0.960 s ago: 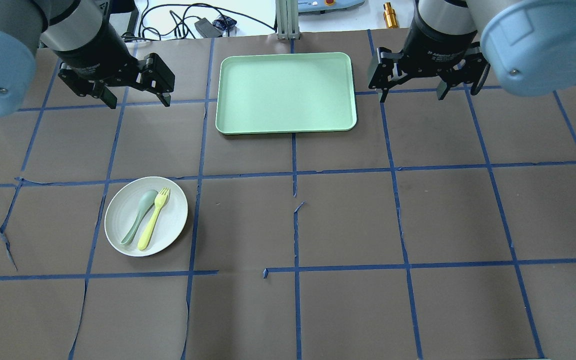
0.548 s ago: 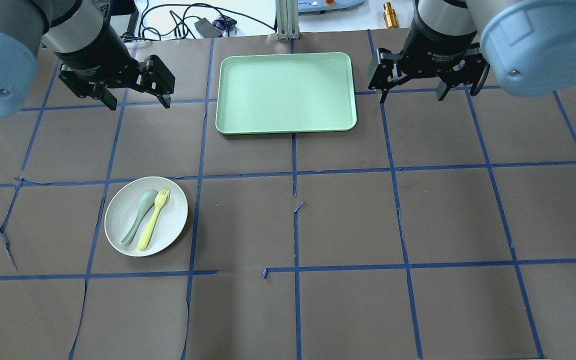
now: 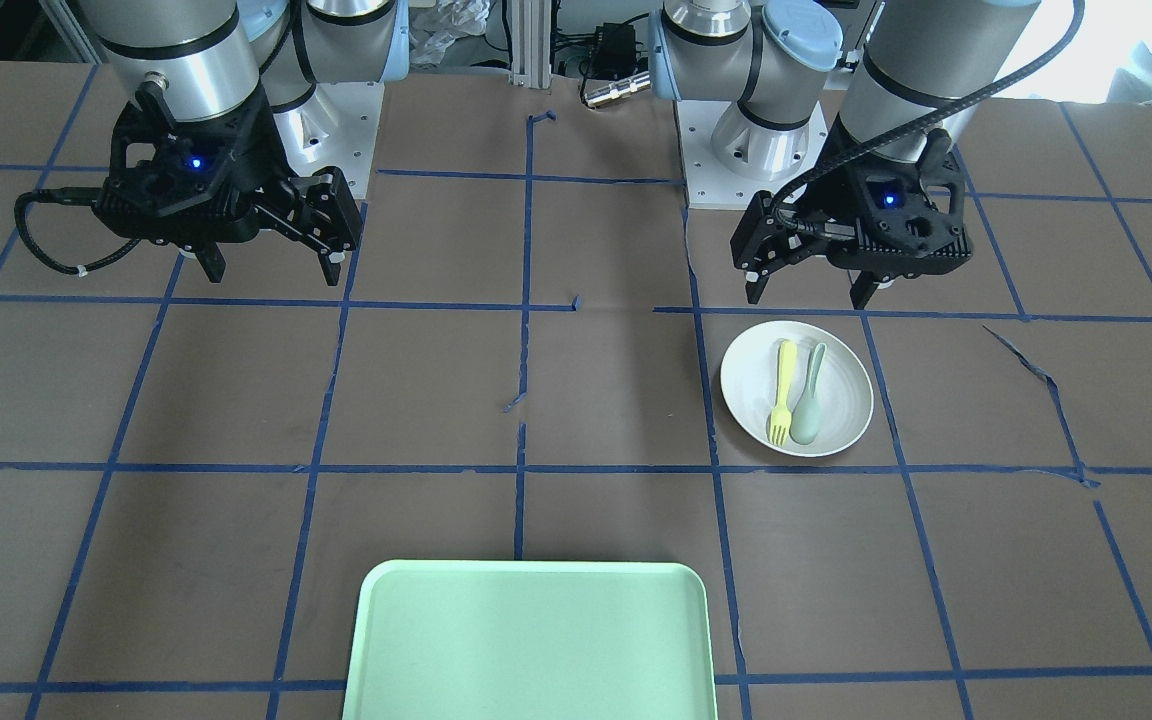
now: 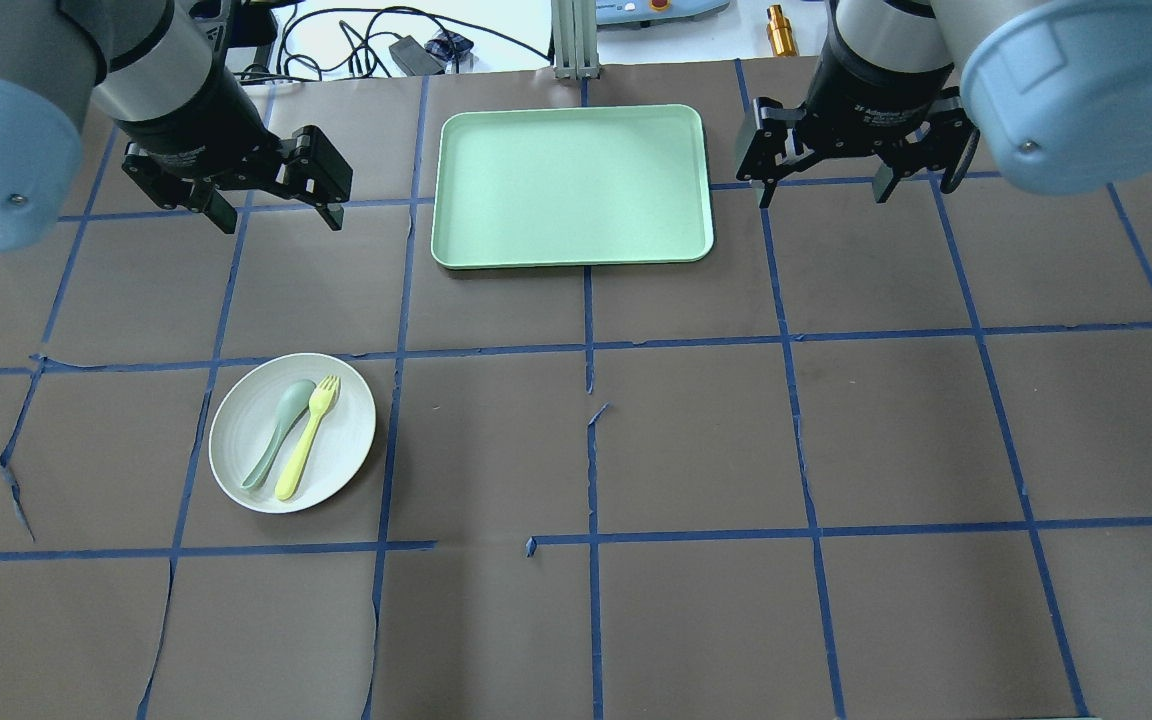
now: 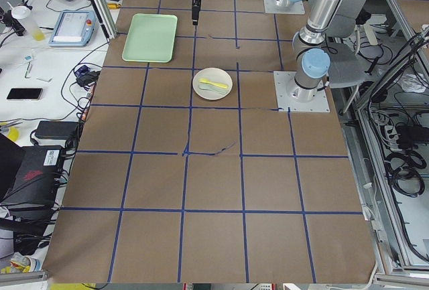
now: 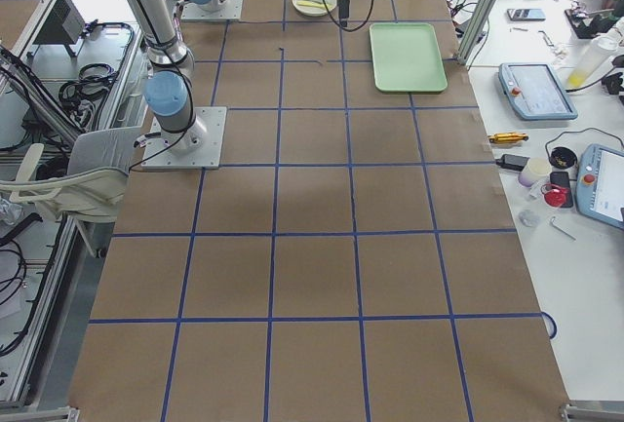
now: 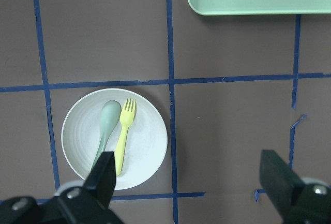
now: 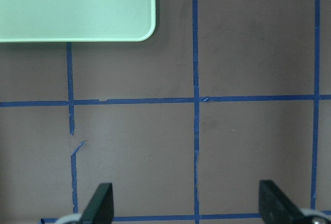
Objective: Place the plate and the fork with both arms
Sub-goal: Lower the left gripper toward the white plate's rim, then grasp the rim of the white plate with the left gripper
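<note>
- White plate (image 4: 341, 455) lies flat on the brown tabletop (image 4: 696, 440), on the robot's left side and well apart from the mint-green tray (image 4: 576, 190) at the far centre. Its position matches that of a second ago.
- Yellow fork (image 4: 306, 440) lies inside the plate, just beside a grey-green spoon (image 4: 274, 437), with both handles toward the robot. Neither has shifted.
- Movement is confined to the left tool (image 4: 281, 222). Compared with a second ago, it sits slightly lower in the overhead view, on the plate's side. Its jaws stand wide and hold nothing.
- Left wrist view shows plate, fork and spoon below the tool, offset toward one finger rather than centred in the gap.
- No change at the right tool (image 4: 822, 197). It hangs beside the tray's right edge, jaws wide, nothing held. Its wrist view shows only a tray corner and taped tabletop.
- Assessment: the task is at its outset. Nothing is gripped, and neither plate nor fork has left its starting place.
- Assessment: the left arm's small shift reads as the start of an approach to the plate, while the right arm waits.
- Risk noted: the spoon lies close against the fork, so clearance for a clean pick of the fork alone looks narrow.
</note>
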{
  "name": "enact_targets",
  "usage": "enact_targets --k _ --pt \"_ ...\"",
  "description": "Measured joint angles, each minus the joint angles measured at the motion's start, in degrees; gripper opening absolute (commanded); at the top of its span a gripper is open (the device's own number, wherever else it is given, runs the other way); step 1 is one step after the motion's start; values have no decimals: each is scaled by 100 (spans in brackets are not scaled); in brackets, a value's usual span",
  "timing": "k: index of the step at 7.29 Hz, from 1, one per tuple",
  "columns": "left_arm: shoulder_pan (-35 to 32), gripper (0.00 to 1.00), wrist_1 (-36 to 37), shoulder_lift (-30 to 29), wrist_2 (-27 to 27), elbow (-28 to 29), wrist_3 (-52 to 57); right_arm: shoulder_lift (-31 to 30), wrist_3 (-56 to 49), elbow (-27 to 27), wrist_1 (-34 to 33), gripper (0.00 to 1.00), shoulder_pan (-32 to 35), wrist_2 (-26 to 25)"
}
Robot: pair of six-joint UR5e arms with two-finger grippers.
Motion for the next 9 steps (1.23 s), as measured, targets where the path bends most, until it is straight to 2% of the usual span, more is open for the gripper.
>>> enact_targets --k 6,7,9 --pt "143 100 -4 -31 73 -110 212 4 -8 5 1 100 0 1" --pt "374 100 75 -54 211 -327 414 4 -8 14 1 100 0 0" --pt "1119 98 1001 -115 380 -1249 1100 2 -8 29 1 100 0 0"
